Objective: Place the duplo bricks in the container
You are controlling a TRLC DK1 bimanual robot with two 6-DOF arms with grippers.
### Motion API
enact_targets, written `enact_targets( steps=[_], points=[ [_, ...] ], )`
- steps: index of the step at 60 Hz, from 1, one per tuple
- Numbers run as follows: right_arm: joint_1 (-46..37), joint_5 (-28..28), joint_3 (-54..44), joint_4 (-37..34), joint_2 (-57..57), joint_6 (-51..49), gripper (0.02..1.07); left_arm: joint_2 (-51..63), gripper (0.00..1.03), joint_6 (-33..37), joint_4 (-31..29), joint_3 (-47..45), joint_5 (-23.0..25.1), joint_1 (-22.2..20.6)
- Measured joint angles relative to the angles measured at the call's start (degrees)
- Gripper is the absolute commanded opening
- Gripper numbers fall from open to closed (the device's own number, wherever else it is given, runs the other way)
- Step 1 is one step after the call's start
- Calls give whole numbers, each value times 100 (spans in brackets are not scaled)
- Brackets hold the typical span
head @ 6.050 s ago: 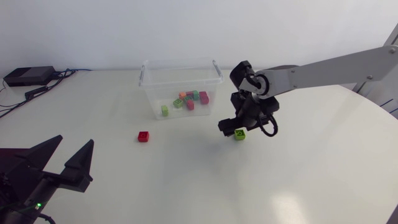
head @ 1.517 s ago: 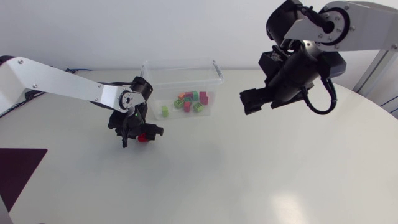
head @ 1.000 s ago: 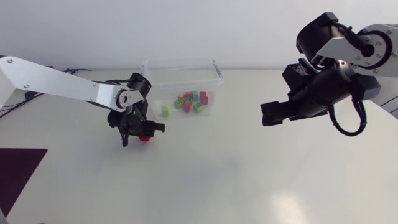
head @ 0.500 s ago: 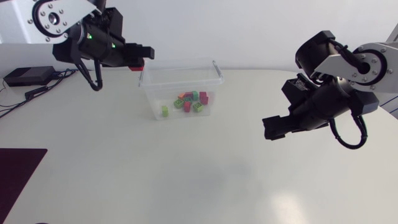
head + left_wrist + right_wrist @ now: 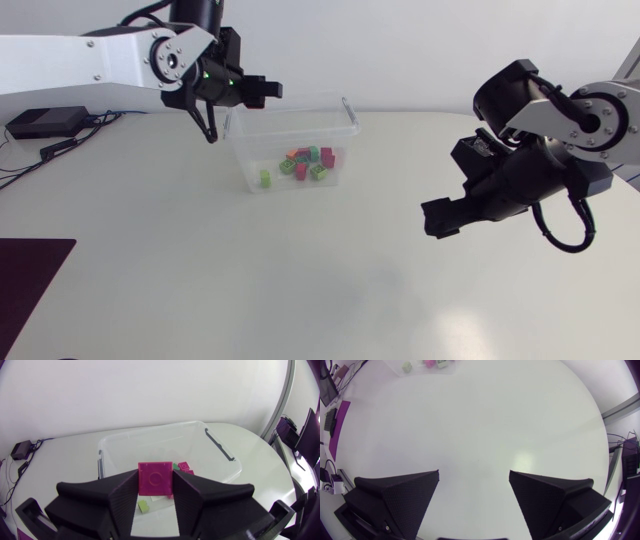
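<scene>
The left end effector [image 5: 262,90] is clamped on a red brick [image 5: 156,479], one finger on each side of it. It hangs well above the far left corner of the clear container [image 5: 295,132]. In the wrist view the brick sits over the container's open mouth, only slightly left of the middle.

Several loose bricks [image 5: 305,162] already lie inside, towards the container's right half. No other brick shows on the tabletop [image 5: 300,280].

The right end effector [image 5: 432,218] hovers over the right side of the tabletop, well apart from the container. Its fingers are spread and there is nothing between them.

The main risk looks like a release too near the rim. From this spot the brick could clip the left or far wall and tumble out onto the tabletop. Height adds to that: dropped from here, it may bounce off the hard floor or the other bricks and hop over the edge.

If the arm lowers first without moving further over the opening, a finger could catch the thin rim and shove or tip the light container.
</scene>
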Motion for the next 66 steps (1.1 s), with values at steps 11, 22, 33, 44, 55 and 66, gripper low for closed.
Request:
enact_targets(
  steps=[11, 22, 33, 44, 55, 66],
  points=[
    [15, -39, -72, -2, -48, -2, 103, 605, 70, 46, -22, 527, 103, 33],
    [15, -39, -74, -2, -59, -17, 103, 804, 100, 68, -136, 791, 105, 33],
    [42, -37, -74, -2, -129, -20, 103, 776, 100, 116, -278, 841, 105, 33],
    [35, -9, -74, -9, -581, -63, 103, -63, 100, 240, -481, 710, 125, 157],
    [-90, 50, -74, -52, -1130, -151, 103, -1497, 100, 352, -463, 138, 111, 570],
    [-407, 122, -127, -46, -1692, -330, 103, -2747, 100, 610, -319, -1016, 79, 802]
  ],
)
